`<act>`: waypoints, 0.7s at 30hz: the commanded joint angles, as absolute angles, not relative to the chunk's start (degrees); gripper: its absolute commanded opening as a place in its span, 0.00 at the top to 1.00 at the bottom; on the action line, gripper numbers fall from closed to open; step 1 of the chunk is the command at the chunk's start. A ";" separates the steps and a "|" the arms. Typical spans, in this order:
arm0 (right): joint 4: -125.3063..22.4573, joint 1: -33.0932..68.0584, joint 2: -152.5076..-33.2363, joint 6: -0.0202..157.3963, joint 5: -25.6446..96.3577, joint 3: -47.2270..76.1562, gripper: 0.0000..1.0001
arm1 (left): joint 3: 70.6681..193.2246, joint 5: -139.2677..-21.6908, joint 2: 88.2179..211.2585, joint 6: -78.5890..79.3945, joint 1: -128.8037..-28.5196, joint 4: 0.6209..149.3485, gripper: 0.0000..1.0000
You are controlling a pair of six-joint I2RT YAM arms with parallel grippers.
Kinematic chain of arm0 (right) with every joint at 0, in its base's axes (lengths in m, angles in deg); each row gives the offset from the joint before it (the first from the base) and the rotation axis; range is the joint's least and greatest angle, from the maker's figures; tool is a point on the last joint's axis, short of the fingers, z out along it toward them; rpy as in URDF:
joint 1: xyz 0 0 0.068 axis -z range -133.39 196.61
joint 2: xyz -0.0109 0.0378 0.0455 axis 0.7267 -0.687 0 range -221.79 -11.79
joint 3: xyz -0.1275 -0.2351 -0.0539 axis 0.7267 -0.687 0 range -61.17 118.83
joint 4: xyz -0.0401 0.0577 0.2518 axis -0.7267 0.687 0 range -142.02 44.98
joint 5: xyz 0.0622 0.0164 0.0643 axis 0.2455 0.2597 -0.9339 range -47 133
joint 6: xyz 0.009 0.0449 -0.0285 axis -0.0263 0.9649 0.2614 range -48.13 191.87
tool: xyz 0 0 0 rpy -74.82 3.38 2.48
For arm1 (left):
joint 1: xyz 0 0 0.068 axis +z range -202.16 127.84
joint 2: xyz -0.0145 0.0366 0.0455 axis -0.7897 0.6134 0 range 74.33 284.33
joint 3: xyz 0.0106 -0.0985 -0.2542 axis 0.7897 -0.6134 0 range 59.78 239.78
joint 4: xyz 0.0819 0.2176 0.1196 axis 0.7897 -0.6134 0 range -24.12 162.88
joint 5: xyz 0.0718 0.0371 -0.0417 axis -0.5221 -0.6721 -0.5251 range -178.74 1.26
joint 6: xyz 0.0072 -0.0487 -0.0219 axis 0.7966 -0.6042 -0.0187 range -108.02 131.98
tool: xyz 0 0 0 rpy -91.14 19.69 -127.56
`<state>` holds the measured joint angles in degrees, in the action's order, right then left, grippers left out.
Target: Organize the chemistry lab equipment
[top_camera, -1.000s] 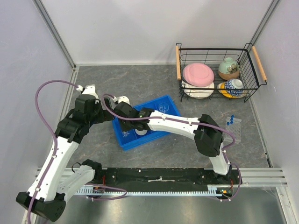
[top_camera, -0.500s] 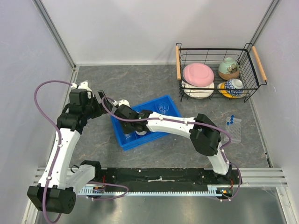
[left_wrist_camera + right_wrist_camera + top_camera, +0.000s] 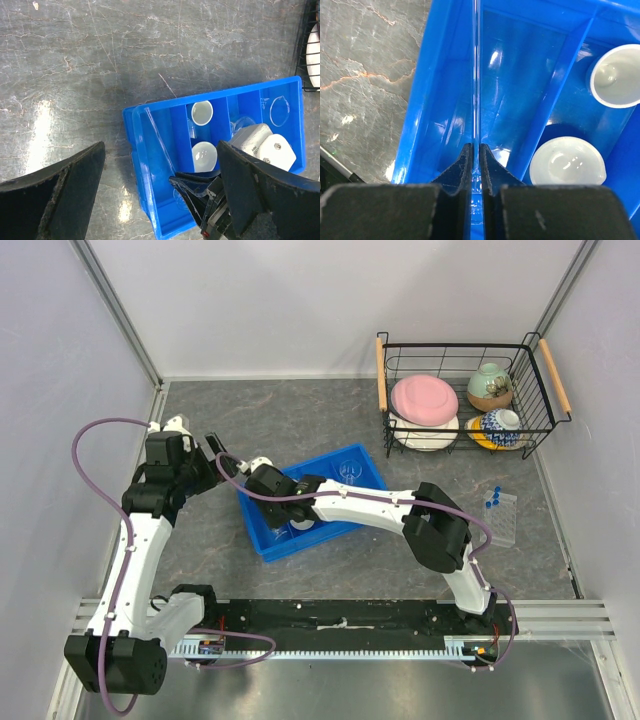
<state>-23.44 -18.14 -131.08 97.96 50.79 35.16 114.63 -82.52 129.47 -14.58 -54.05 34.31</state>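
A blue divided bin (image 3: 262, 540) lies left of the table's middle. In it are two small white dishes (image 3: 202, 112) (image 3: 204, 155) and a clear beaker (image 3: 349, 471). My right gripper (image 3: 475, 150) is shut on a thin clear glass rod (image 3: 476, 75), which runs along the bin's leftmost compartment (image 3: 440, 75). The left wrist view shows the same rod (image 3: 160, 137) slanting over the bin's leftmost compartment. My left gripper (image 3: 195, 440) hovers open just left of the bin, holding nothing. A clear rack (image 3: 500, 515) with blue-capped tubes (image 3: 492, 498) stands at the right.
A black wire basket (image 3: 465, 348) with wooden handles stands at the back right, holding a pink plate (image 3: 424, 398) and patterned bowls (image 3: 490, 385). Grey walls close in the table on the left, back and right.
My left arm has shifted slightly beside the bin, with its gripper still open. My right gripper has shifted slightly down over the bin, still shut on the rod.
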 commanded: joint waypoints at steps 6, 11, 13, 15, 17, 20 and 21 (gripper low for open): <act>-21.52 -18.52 -131.32 93.23 49.32 33.05 1.00 | 114.88 -81.44 129.53 -17.20 -53.66 37.99 0.01; -21.61 -18.43 -131.85 92.88 49.33 32.35 1.00 | 114.71 -81.71 129.35 -17.29 -53.66 37.99 0.01; -21.61 -18.52 -131.94 92.70 49.33 32.08 1.00 | 114.62 -82.06 129.09 -17.29 -53.66 38.08 0.01; -21.61 -18.43 -131.85 92.53 49.24 31.38 1.00 | 114.53 -82.15 129.09 -17.20 -53.66 37.99 0.02; -21.87 -18.43 -131.50 92.53 49.41 30.77 1.00 | 114.36 -82.24 129.00 -17.20 -53.66 37.90 0.02; -22.05 -18.43 -131.59 92.26 49.50 30.59 1.00 | 114.53 -82.24 128.91 -17.29 -53.66 37.99 0.02; -22.14 -18.43 -131.76 92.26 49.41 30.68 1.00 | 114.53 -82.15 128.91 -17.29 -53.66 37.99 0.02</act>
